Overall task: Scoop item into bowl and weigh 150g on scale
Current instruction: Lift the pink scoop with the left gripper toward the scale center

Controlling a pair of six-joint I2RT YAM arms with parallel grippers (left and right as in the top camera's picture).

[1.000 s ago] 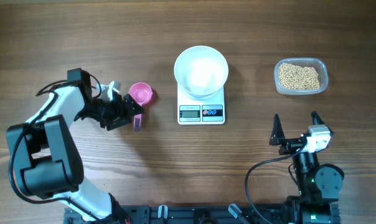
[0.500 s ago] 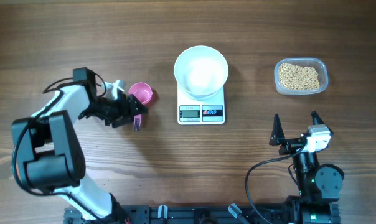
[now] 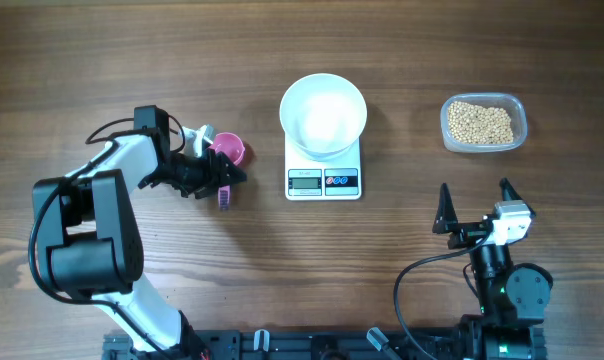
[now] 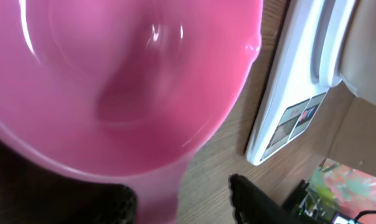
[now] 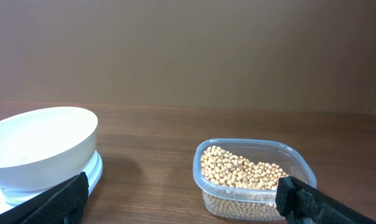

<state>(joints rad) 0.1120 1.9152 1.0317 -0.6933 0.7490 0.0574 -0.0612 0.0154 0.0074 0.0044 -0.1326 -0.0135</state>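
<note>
A pink scoop (image 3: pixel 228 150) lies on the table left of the scale (image 3: pixel 323 181). Its cup (image 4: pixel 126 74) fills the left wrist view. My left gripper (image 3: pixel 225 180) is at the scoop's handle (image 4: pixel 166 199), which runs between the fingers. One finger (image 4: pixel 116 205) touches the handle and the other (image 4: pixel 253 199) stands apart from it, so the gripper is open. The white bowl (image 3: pixel 323 113) sits empty on the scale (image 5: pixel 93 173). The beans (image 3: pixel 482 123) fill a clear tub (image 5: pixel 247 149) at the right. My right gripper (image 3: pixel 474 195) rests open near the front edge, holding nothing.
The scale's display and buttons (image 4: pixel 297 117) face the front edge. Bare wood lies between the bowl (image 5: pixel 38 146) and the beans (image 5: pixel 244 171). The arm bases stand at the front left and front right.
My left gripper has moved right to the pink scoop, and its jaws have narrowed around the handle. The right arm has stayed still.
</note>
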